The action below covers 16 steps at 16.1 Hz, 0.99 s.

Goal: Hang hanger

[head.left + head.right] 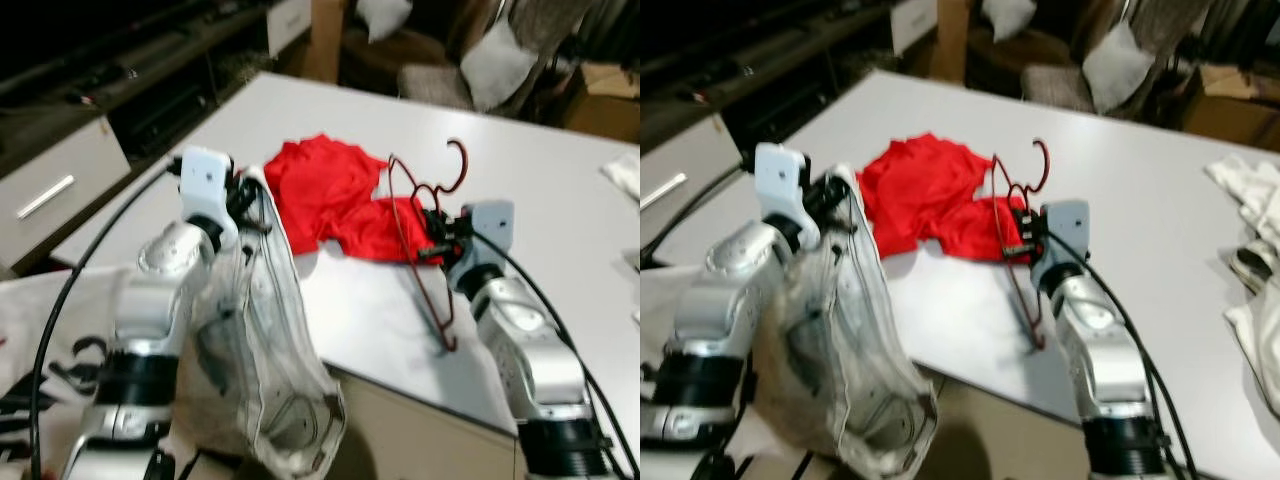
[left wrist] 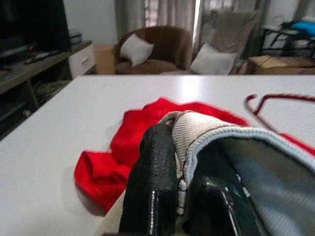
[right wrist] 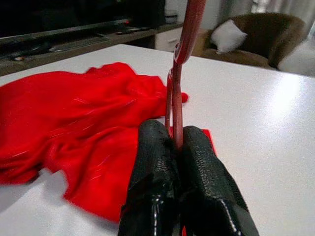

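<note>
A dark red wire hanger (image 1: 425, 230) stands tilted over the white table (image 1: 540, 180), its hook (image 1: 456, 165) uppermost. My right gripper (image 1: 436, 240) is shut on the hanger's rod (image 3: 176, 105), its two black fingers (image 3: 150, 162) pressed either side of the thin rod. A red garment (image 1: 335, 195) lies crumpled on the table just beyond both grippers. My left gripper (image 1: 243, 200) is shut on the edge of a grey-white garment (image 1: 255, 350), which hangs down over the table's near edge; its ribbed hem (image 2: 197, 132) sits between the fingers (image 2: 152, 182).
White cloths (image 1: 1255, 250) lie at the table's right side. Behind the table stand an armchair with pillows (image 2: 152, 46) and cardboard boxes (image 1: 605, 95). A low cabinet with a drawer (image 1: 55, 190) runs along the left.
</note>
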Motion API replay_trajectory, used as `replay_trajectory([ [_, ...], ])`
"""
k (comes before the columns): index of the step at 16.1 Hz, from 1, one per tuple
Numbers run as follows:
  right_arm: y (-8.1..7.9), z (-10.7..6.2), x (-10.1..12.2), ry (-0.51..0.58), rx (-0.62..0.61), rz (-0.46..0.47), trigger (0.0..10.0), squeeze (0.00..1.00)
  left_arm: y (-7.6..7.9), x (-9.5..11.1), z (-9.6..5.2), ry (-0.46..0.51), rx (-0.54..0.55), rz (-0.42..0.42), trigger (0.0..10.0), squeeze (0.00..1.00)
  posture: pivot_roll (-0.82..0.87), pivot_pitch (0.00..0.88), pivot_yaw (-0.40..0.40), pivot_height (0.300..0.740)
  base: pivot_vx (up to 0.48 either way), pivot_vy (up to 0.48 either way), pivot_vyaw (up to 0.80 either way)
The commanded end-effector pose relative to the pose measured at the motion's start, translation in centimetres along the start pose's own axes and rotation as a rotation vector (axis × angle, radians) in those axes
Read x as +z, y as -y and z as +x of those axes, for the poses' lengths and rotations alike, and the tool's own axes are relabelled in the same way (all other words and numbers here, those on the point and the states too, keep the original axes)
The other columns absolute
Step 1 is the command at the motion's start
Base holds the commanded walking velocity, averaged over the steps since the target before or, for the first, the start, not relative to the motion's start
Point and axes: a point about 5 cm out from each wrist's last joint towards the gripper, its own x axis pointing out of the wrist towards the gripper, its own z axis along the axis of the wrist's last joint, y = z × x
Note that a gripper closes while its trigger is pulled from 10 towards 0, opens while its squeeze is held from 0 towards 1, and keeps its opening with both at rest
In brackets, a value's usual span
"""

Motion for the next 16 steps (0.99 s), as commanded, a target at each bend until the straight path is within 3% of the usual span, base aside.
replay_trajectory([
  [1, 0.3, -0.2, 1.2, 0.034, 0.024, -0.027, 10.0, 0.0, 1.3, 5.0, 0.9, 0.176, -0.102, 0.007, 10.0, 0.0, -0.05, 0.0, 0.017, 0.74, 0.0, 0.0, 0.0],
  [4, 1.2, -0.1, 2.6, 0.069, 0.034, -0.058, 10.0, 0.0, 2.3, 8.0, 2.2, 0.267, -0.192, -0.151, 10.0, 0.0, -0.06, 0.0, 0.017, 0.74, 0.0, 0.0, 0.0],
  [7, 2.1, 0.1, 3.5, 0.103, -0.001, -0.044, 10.0, 0.0, 3.3, 11.1, 3.8, 0.342, -0.293, -0.205, 10.0, 0.0, -0.05, 0.0, 0.008, 0.74, 0.0, 0.0, 0.0],
  [10, 3.9, 0.2, 4.0, 0.147, -0.147, 0.005, 10.0, 0.0, 6.9, 17.2, 5.8, 0.484, -0.531, -0.161, 10.0, 0.0, -0.05, 0.0, 0.001, 0.74, 0.0, 0.0, 0.0],
  [11, 4.5, 0.1, 4.3, 0.166, -0.185, 0.013, 10.0, 0.0, 7.7, 19.7, 5.7, 0.579, -0.596, -0.181, 10.0, 0.0, -0.05, 0.0, 0.01, 0.74, 0.0, 0.0, 0.0],
  [13, 5.0, -0.3, 4.7, 0.195, -0.222, 0.017, 10.0, 0.0, 7.6, 23.0, 5.2, 0.717, -0.651, -0.304, 10.0, 0.0, -0.06, 0.0, 0.027, 0.74, 0.0, 0.0, 0.0],
  [15, 5.2, -0.8, 4.7, 0.207, -0.252, 0.022, 10.0, 0.0, 6.2, 23.3, 5.7, 0.757, -0.579, -0.358, 10.0, 0.0, -0.08, 0.0, 0.044, 0.74, 0.0, 0.0, 0.0],
  [16, 5.2, -1.1, 4.4, 0.2, -0.265, 0.026, 10.0, 0.0, 5.3, 20.5, 7.0, 0.657, -0.486, -0.333, 10.0, 0.0, -0.08, 0.0, 0.05, 0.74, 0.0, 0.0, 0.0],
])
